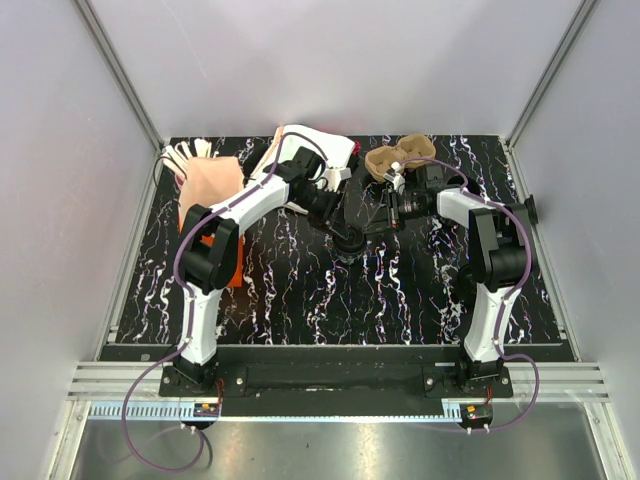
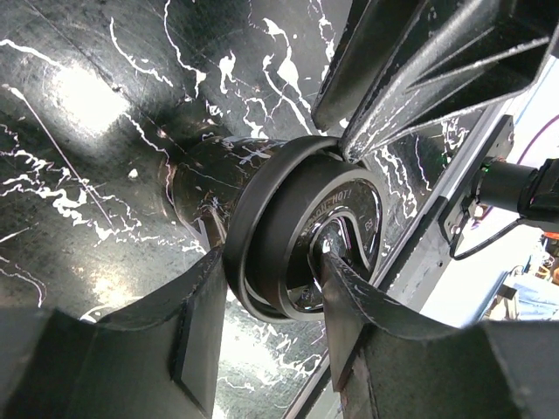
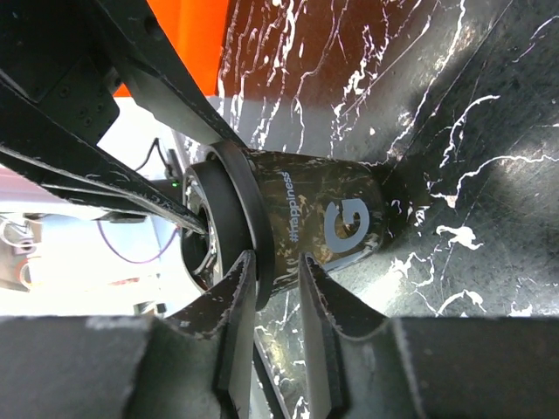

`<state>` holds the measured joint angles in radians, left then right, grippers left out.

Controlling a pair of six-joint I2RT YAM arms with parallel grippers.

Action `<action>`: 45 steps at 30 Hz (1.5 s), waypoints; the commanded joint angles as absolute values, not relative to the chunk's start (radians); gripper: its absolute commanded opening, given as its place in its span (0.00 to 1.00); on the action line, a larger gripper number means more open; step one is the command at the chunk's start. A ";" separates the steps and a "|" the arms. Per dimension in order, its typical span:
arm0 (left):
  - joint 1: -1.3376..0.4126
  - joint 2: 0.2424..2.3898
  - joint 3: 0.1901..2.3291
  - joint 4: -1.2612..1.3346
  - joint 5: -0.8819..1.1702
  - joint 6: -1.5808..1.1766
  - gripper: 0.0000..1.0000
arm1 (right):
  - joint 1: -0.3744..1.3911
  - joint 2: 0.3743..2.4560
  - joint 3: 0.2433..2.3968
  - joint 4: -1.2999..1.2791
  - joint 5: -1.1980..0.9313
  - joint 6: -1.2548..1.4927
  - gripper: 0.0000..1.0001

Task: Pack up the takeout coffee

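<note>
one takeout coffee [image 3: 332,218] between two pairs of jaws.

Your two arms from overhead: the left arm [image 1: 250,198] toward 9 o'clock and the right arm [image 1: 490,310] toward 3 o'clock. Each has white shells between bulky black joint housings [image 1: 205,255] and stands on a black base [image 1: 195,375] near 6 o'clock. A purple cable [image 1: 150,425] loops from each base along the links. Up close, your left gripper [image 2: 275,262] shows matte black, wedge-shaped fingers [image 2: 196,336]. Your right gripper [image 3: 278,266] has black fingers [image 3: 236,336] flecked with pale scuffs.
</note>
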<state>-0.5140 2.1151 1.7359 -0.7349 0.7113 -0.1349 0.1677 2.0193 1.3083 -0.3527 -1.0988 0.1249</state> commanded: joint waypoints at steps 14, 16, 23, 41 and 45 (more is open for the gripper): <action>-0.560 2.158 1.723 -0.752 0.540 -0.052 0.35 | 0.238 2.045 1.466 -0.396 -1.005 0.172 0.38; -0.558 2.160 1.723 -0.752 0.541 -0.051 0.35 | 0.238 2.051 1.476 -0.379 -1.018 0.189 0.38; -0.560 2.168 1.735 -0.758 0.532 -0.054 0.36 | 0.244 2.054 1.451 -0.362 -1.043 0.187 0.39; -0.558 2.191 1.750 -0.772 0.518 -0.060 0.36 | 0.170 2.039 1.364 -0.364 -1.164 0.153 0.41; -0.558 2.194 1.752 -0.773 0.515 -0.060 0.36 | 0.176 2.045 1.348 -0.376 -1.158 0.129 0.41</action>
<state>-0.5499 2.1181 1.7611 -0.7471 0.6800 -0.1204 0.1616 2.0583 1.3693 -0.3656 -1.1366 0.1757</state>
